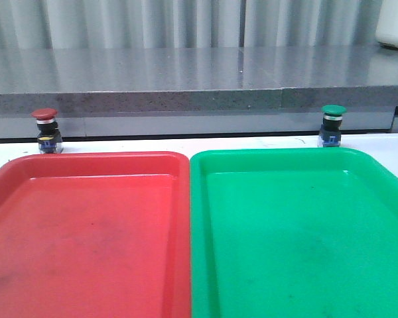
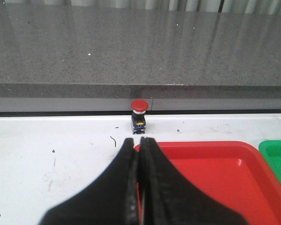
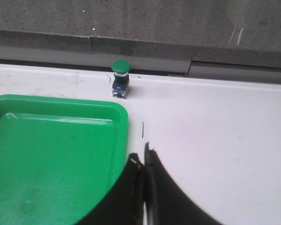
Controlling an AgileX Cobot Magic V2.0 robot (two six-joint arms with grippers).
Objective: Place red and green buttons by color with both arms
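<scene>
Left gripper [image 2: 139, 145] clenched on nothing, hovering over far rim of red tray [image 1: 86, 159]; right gripper [image 3: 144, 161] likewise closed and empty beside green tray [image 3: 124, 119]. Red button [image 2: 139, 112] upright on white table [image 2: 61, 150] just beyond red tray; green button [image 3: 120, 77] upright beyond green tray. Probably light, rigid, top-heavy (caps look slick): grasp at block body. Grey ledge [image 1: 186, 99] close behind; open table either side.

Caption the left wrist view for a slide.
Shut left end effector over the red tray's edge, red button upright on the table beyond.
</scene>
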